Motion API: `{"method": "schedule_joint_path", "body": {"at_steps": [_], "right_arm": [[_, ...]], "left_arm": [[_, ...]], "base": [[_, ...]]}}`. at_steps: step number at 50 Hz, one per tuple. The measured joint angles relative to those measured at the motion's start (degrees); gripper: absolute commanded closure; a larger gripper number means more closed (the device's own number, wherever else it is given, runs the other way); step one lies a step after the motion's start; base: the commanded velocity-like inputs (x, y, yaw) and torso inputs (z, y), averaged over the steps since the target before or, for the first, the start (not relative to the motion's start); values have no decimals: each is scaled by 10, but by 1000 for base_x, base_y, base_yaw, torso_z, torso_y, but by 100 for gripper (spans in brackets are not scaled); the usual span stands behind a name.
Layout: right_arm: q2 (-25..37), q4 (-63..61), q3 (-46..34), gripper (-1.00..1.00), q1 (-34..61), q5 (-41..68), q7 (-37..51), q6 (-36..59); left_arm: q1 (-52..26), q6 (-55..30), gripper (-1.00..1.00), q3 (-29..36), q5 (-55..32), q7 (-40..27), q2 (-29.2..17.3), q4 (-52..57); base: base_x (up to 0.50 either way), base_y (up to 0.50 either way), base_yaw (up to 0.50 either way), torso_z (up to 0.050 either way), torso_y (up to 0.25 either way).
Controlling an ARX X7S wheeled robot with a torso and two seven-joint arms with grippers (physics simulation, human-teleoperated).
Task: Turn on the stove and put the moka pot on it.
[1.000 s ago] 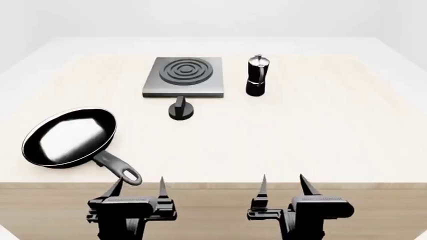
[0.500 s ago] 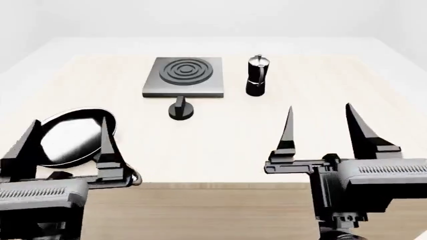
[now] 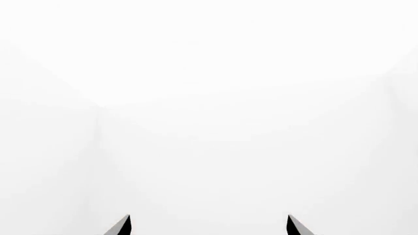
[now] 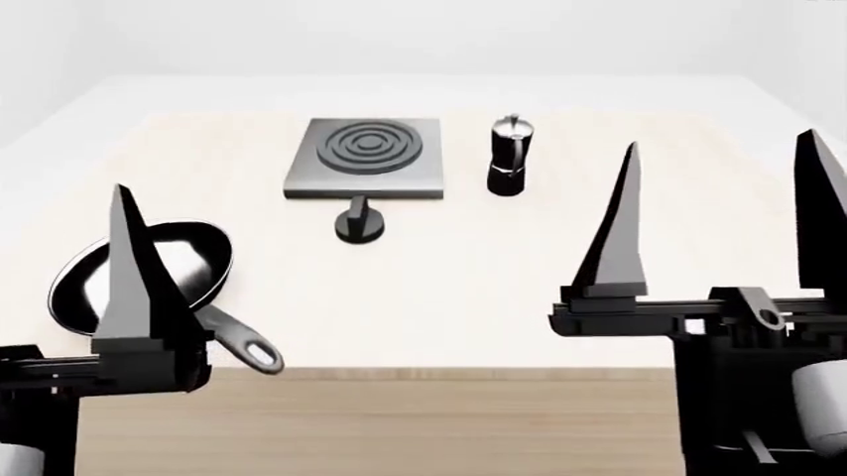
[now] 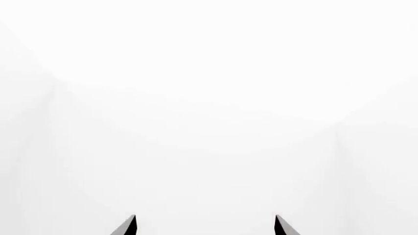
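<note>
The flat dark-grey metal stove (image 4: 364,156) (ringed burner) sits beside the faceted black moka pot (image 4: 509,155); left gripper (image 3: 207,226) and right gripper (image 4: 721,213), matte black, spread open.

My right claw (image 4: 721,213) is wide open and empty, up over the near edge of the counter (image 4: 530,278), far from the moka pot (image 4: 509,155), which stands just beside the stove (image 4: 365,156), with the knob (image 4: 359,220) in front.
</note>
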Motion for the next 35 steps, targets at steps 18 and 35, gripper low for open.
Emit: {"method": "schedule_joint_path", "body": {"at_steps": [18, 35], "right_arm": [[6, -8, -4, -100, -3, 2, 10, -3], [13, -9, -10, -100, -8, 2, 18, -6]], "left_arm": [[-7, 25, -100, 39, -11, -34, -32, -15], [-8, 28, -100, 47, -13, -41, -40, -14]], "base": [[0, 0, 0, 50, 0], [0, 182, 0, 26, 0]]}}
